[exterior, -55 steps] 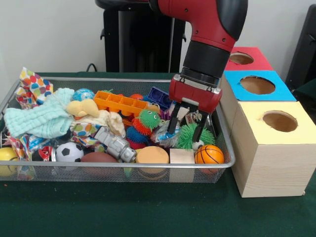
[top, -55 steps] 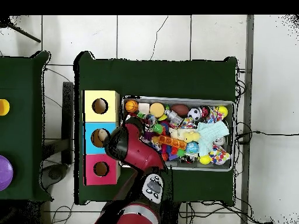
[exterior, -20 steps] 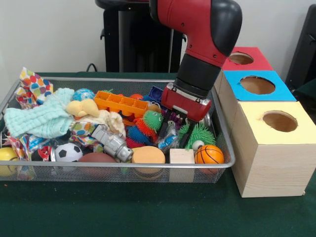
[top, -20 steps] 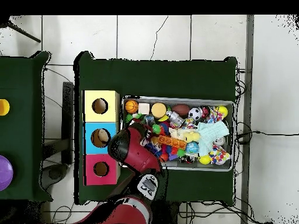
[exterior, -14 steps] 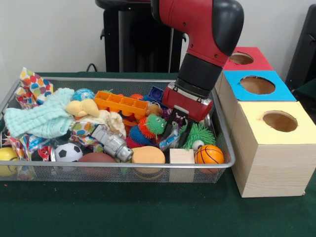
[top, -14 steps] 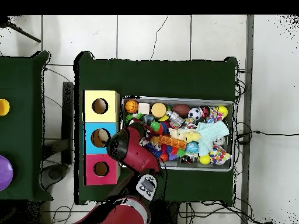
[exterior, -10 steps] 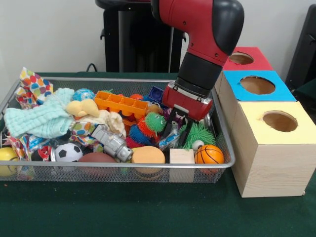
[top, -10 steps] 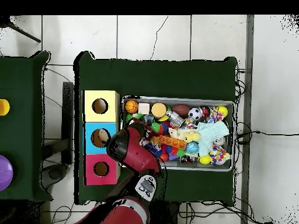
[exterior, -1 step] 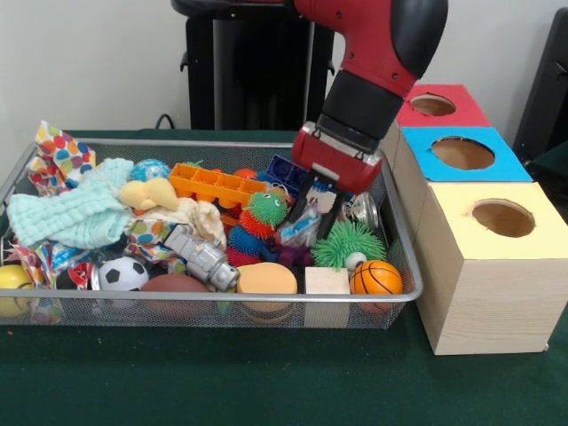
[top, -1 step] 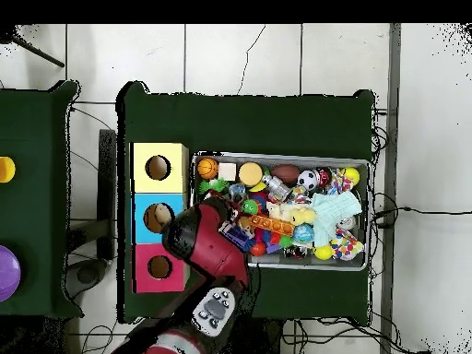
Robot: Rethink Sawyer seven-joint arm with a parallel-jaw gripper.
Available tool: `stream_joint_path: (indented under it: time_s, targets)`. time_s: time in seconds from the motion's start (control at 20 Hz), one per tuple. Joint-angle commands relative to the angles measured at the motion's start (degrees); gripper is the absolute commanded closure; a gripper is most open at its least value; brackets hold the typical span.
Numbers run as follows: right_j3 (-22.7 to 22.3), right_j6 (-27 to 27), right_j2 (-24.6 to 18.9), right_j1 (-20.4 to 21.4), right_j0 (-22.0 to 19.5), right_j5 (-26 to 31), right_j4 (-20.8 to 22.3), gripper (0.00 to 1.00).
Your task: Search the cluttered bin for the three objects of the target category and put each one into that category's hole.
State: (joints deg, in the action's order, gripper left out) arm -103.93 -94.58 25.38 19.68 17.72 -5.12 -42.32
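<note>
1. The gripper [exterior, -1 step: 311, 216] has moved across since half a second ago and now hangs above the clutter at the right end of the wire bin [exterior, -1 step: 401, 232], its fingers closed on a crinkly clear packet [exterior, -1 step: 304, 228].
2. That packet has moved with it.
3. The green spiky ball [exterior, -1 step: 347, 243] beside it sits more exposed than before, just behind the small basketball [exterior, -1 step: 375, 278].
4. The fuzzy green-headed toy [exterior, -1 step: 258, 222] has shifted slightly up and left, close to the packet.
5. On the green tabletop [exterior, -1 step: 266, 382], the yellow box [exterior, -1 step: 493, 266], blue box [exterior, -1 step: 461, 153] and red box [exterior, -1 step: 437, 106] stand unchanged, holes up.
6. Overhead, the arm [top, -1 step: 208, 245] covers the bin's left end, hiding the gripper.
</note>
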Motion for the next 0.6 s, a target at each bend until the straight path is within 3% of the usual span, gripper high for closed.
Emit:
stream_joint_path:
  time_s: [0.05,0.2,0.3,0.4,0.45,0.6]
  targets:
    - [6.03,-10.87,11.73,-1.70,6.84,16.73,-2.57,1.00]
    - [7.61,-11.92,15.10,-2.76,8.38,18.33,-1.11,1.00]
    - [7.00,-13.30,12.54,-1.48,7.47,19.81,-0.22,1.00]
    - [4.38,-13.99,5.75,1.78,5.02,18.99,-0.55,1.00]
    - [1.60,-13.37,-1.66,4.87,1.54,15.24,-1.22,1.00]
    - [-1.68,-13.00,-9.73,8.53,-2.69,11.27,-1.40,1.00]
